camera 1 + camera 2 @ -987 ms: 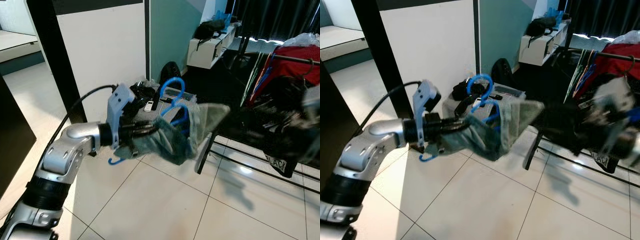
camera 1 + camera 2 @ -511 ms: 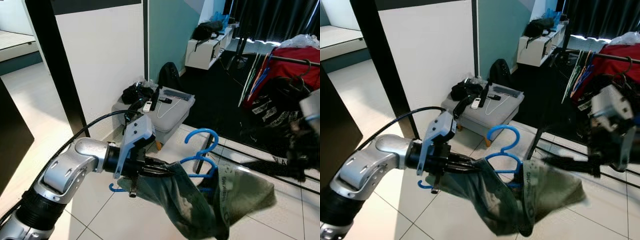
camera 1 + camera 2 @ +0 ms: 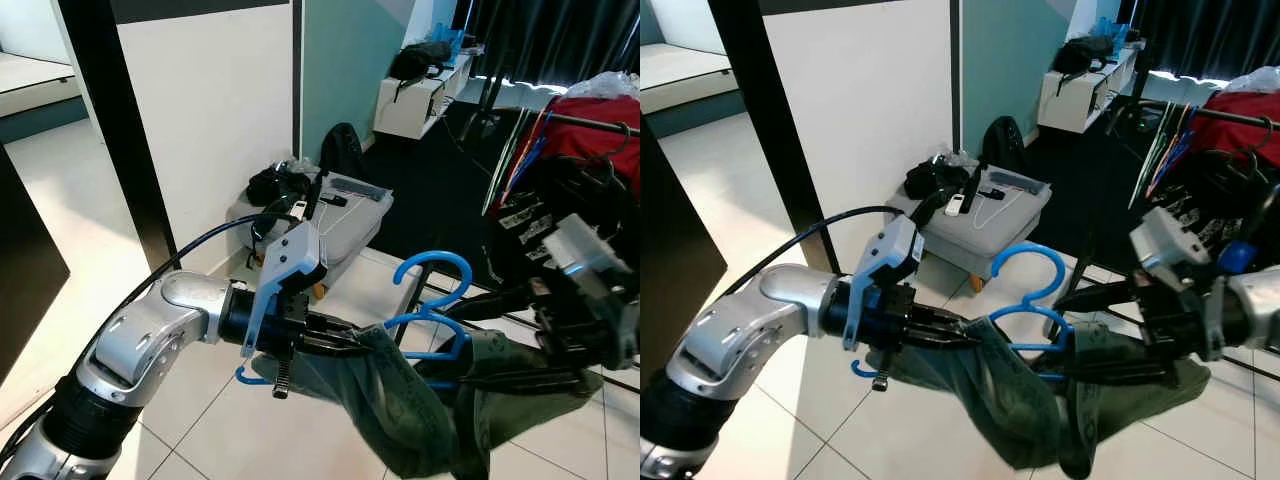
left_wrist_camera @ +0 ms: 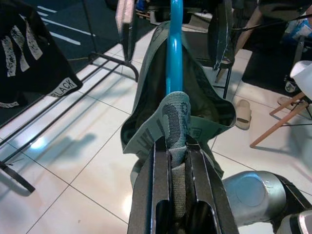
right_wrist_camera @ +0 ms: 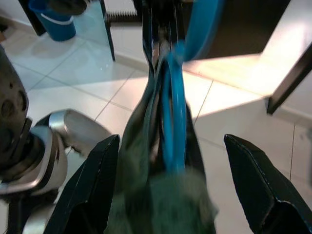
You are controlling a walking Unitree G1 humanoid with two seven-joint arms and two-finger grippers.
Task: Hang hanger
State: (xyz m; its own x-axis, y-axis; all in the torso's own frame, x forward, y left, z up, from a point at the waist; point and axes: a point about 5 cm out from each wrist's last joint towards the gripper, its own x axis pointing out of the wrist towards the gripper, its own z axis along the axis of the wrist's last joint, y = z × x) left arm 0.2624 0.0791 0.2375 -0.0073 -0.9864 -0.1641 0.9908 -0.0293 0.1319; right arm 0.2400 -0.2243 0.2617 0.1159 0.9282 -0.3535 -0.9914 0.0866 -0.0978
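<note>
The blue hanger (image 3: 1025, 300) hangs in mid-air over the tiled floor (image 3: 200, 420), between the two arms, with a grey-green garment (image 3: 1025, 400) draped over its bar and sagging beneath it. Its long axis runs roughly level, from the robot's left across to its right, and the hook curls upward and slightly away from the robot, towards the clothes rack (image 3: 590, 120) at the far right.

The left gripper (image 3: 335, 343) has it: fingers pinched tight on the hanger's near end with a fold of cloth trapped between them, clear in the left wrist view, where the blue bar runs straight out from the closed fingertips (image 4: 173, 146). That end-on grip, I'd say, keeps the hook free and upright for the rail.

Now the right gripper (image 3: 1090, 330), spread wide, one finger above the far shoulder of the hanger and one below, closed on nothing. It looks placed to steady the drooping far side or take over the load.

Behind, a grey ottoman (image 3: 345, 215) with clutter on it stands against the white wall panel (image 3: 200, 110).
</note>
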